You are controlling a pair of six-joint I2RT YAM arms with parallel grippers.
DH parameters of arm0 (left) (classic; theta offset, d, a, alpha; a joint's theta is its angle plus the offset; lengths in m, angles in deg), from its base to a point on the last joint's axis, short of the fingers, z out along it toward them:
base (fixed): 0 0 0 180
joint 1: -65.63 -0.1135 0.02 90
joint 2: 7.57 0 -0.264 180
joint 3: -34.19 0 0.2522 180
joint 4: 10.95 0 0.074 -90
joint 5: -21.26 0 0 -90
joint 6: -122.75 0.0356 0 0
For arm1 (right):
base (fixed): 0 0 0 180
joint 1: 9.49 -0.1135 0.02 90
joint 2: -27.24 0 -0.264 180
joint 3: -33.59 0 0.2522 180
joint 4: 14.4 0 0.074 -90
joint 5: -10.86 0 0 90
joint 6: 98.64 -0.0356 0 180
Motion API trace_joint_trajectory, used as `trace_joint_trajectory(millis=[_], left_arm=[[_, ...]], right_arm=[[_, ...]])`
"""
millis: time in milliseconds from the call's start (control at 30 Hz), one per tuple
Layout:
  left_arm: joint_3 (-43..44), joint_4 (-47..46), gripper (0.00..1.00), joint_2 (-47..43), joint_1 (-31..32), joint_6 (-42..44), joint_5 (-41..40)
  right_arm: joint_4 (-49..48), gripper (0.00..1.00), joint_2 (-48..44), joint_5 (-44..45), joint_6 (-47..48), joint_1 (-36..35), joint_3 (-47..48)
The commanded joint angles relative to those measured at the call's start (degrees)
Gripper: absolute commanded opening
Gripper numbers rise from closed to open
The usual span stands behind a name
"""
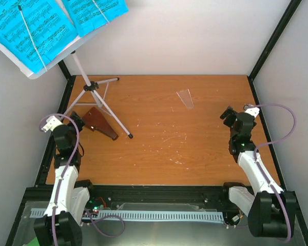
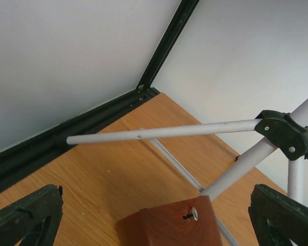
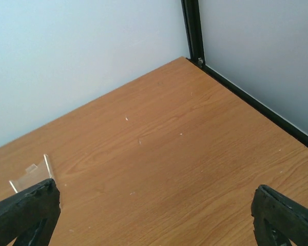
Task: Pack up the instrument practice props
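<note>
A wood-grain table [image 1: 164, 154] fills the middle of the overhead view, flecked with small white marks. White walls [image 1: 195, 36] enclose it at nine, twelve and three o'clock. A black frame post [image 1: 275, 38] rises at two o'clock. A pale slotted cable duct [image 1: 159, 216] runs along six o'clock.

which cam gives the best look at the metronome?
Top external: the whole brown metronome shows on the table, beside a leg of the music stand. Left wrist is closer but catches only one end, cut off by the bottom edge. Right wrist doesn't show it.
</note>
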Motion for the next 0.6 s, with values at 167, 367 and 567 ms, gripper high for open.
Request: trace_joint_trajectory(millis=[167, 367, 567], left_arm=[[11.61, 17.14, 1.0, 5.81, -0.09, -15.01, 10.19], [15.16, 22.39, 0.99, 6.92, -0.09, -9.99, 18.69], [23.49, 28.63, 1.0, 14.72, -0.13, 4.15, 31.2]], right_arm=[[8.44, 1.0, -10.22, -7.34, -1.4, 0.28, 3.92], [12.47, 1.0, -12.24, -18.1, 1.63, 0.27, 9.04], [16.36, 1.0, -11.74, -27.68, 3.59, 0.26, 12.06]])
